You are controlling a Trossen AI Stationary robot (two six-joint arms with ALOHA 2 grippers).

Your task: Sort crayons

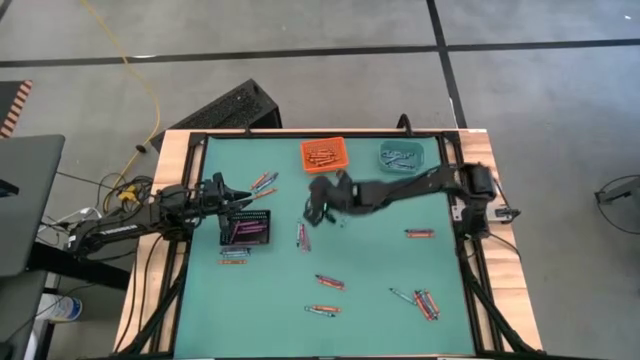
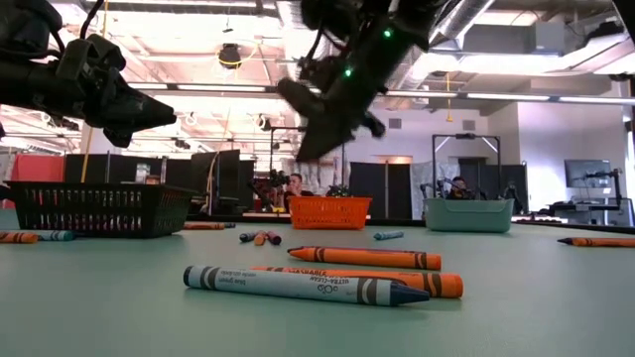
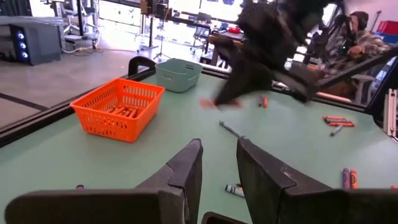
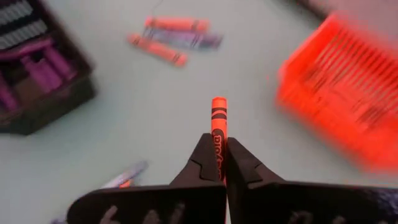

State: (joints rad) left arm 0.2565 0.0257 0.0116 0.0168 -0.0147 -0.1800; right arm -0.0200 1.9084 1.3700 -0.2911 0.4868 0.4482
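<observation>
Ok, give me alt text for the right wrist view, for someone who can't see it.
The right end effector grips an orange crayon above the green table. An orange basket sits to one side, a black basket of purple crayons to the other, loose crayons beyond.

A desk [image 1: 370, 270] with a green top and a dark frame, seen from above. Along its far edge sit an orange bin [image 1: 323, 154] and, to its right, a teal bin [image 1: 401, 156], both holding crayons. A black bin [image 1: 246, 227] with purple crayons sits toward the left side. Loose crayons [image 1: 330, 282] lie scattered over the green top, singly and in small clusters, mostly across the near half.
</observation>
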